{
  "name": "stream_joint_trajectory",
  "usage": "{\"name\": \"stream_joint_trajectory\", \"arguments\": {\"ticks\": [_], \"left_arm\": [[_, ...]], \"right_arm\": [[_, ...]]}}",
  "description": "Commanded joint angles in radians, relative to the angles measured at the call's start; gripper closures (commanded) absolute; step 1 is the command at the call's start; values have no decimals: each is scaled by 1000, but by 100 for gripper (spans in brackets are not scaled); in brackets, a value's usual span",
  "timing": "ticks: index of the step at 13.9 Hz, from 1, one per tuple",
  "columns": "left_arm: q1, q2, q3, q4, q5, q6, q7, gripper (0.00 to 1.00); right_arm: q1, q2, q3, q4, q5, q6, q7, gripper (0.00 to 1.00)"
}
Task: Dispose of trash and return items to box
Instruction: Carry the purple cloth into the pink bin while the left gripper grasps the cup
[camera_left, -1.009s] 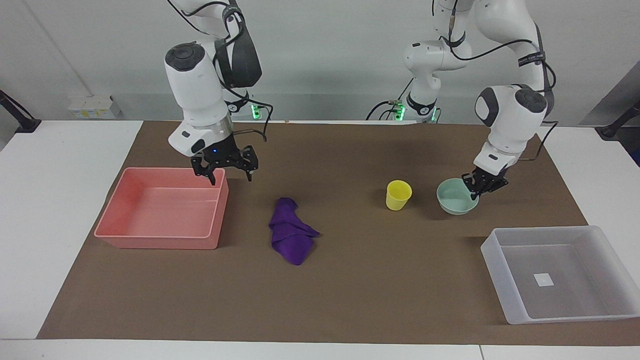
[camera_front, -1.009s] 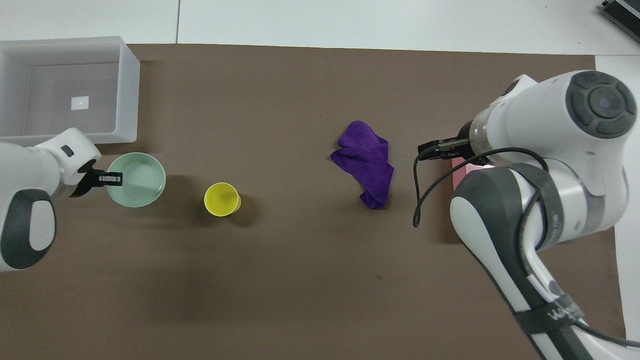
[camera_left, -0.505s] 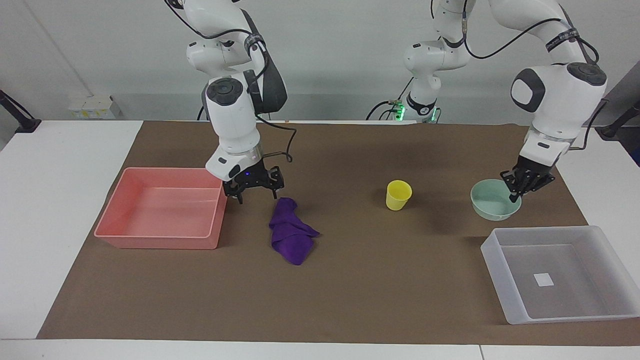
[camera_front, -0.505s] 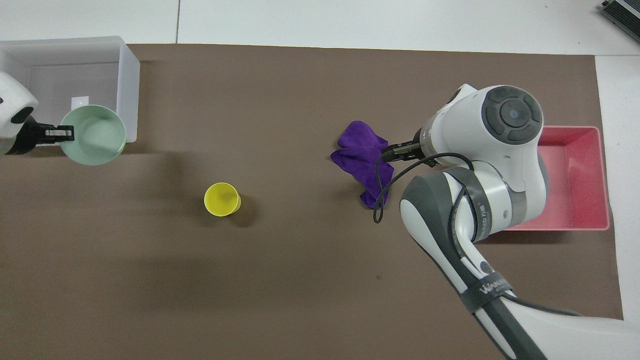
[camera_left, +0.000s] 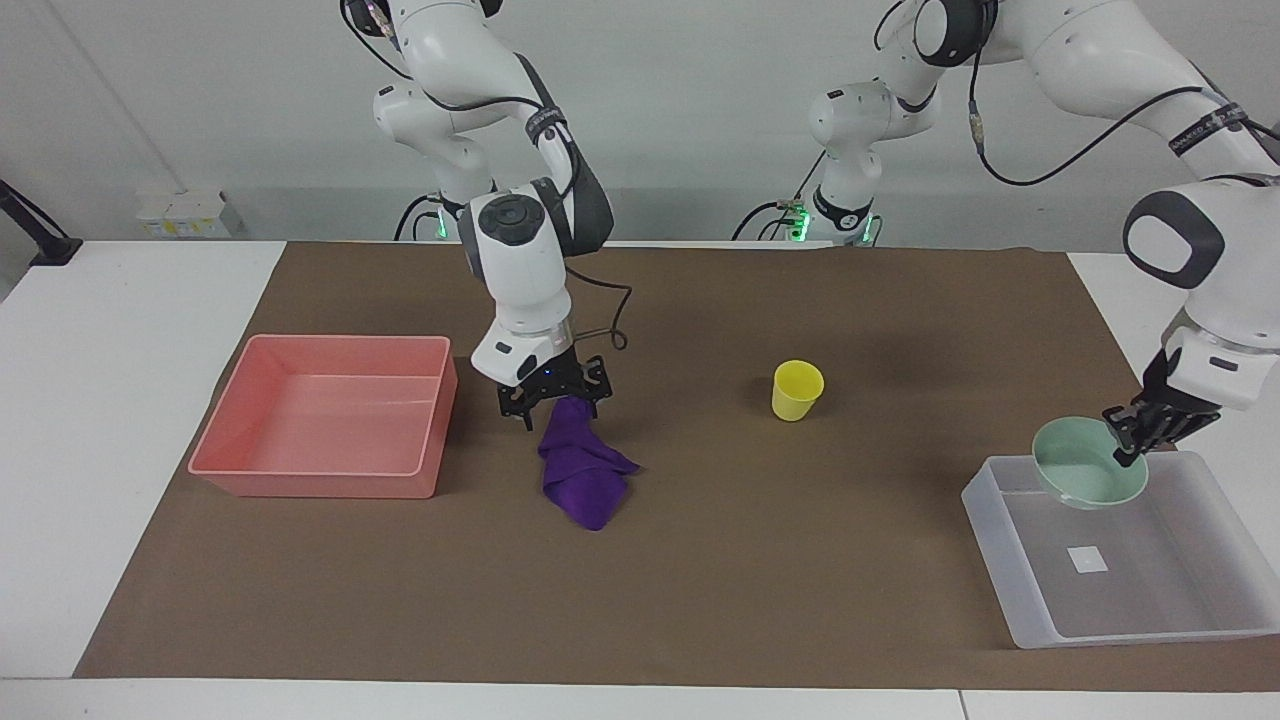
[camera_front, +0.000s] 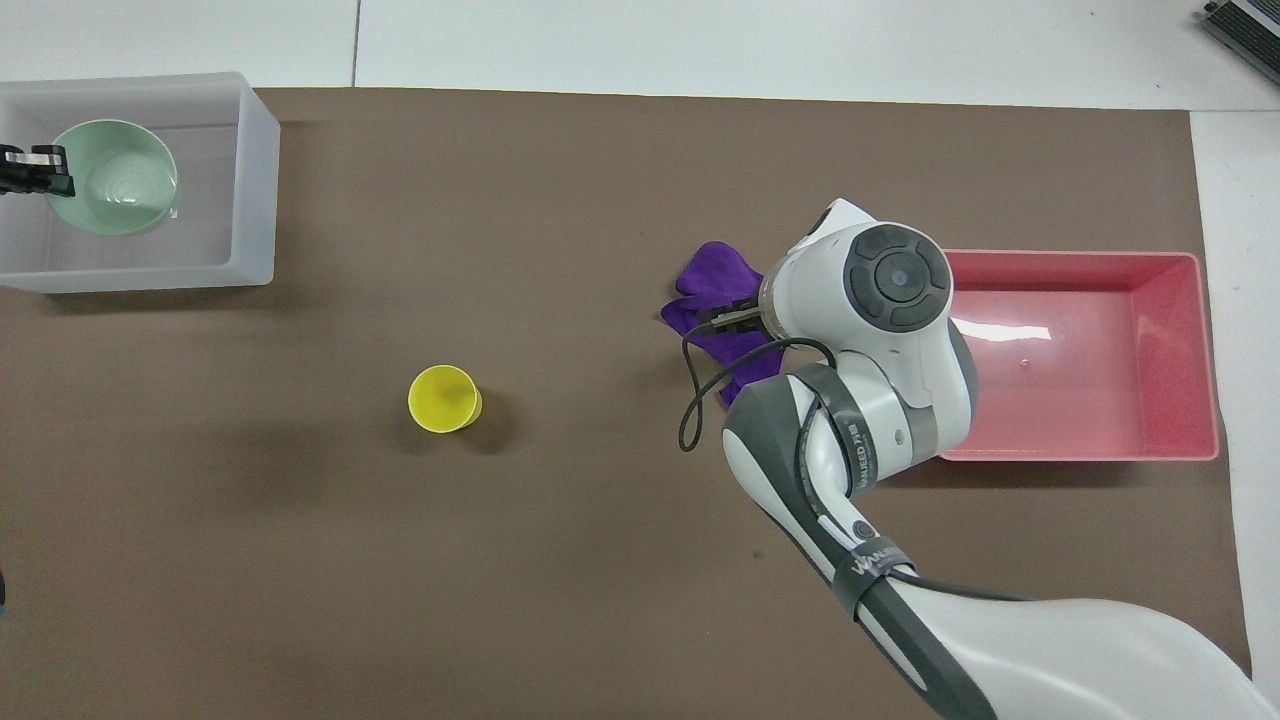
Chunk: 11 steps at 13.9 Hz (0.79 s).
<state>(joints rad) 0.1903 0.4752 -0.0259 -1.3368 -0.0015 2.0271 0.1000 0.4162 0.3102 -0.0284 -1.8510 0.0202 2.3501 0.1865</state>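
While the left tool pinches the rim of the green bowl, the bowl hangs tilted over the clear box, above the part of it nearest the robots. Fingertips are clamped on the rim. The box sits at the left arm's end of the worktop, with a white sticker on its floor.

Right tool is over the top edge of the purple cloth, its fingers spread wide and gripping nothing; whether they touch the fabric cannot be told. The cloth lies crumpled on the brown mat, beside the pink tray, which stands at the right arm's end.

Yellow cup stands upright on the mat between cloth and box, apart from both and untouched.
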Motion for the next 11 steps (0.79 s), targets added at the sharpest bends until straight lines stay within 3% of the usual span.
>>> {"name": "stream_joint_trajectory", "arguments": {"ticks": [1,5,11], "left_arm": [[41,199,-11,241,-2,-68,14,100],[67,319,-17,340,-2,-30,15,100],[67,335,-20,254,-17,77,15,100]], "right_arm": [[3,30,-1,-34,14,99,-1,0],[27,104,-1,-34,-6,233,-69,0],[23,142,-2,-39,-14,285,-145,0]]}}
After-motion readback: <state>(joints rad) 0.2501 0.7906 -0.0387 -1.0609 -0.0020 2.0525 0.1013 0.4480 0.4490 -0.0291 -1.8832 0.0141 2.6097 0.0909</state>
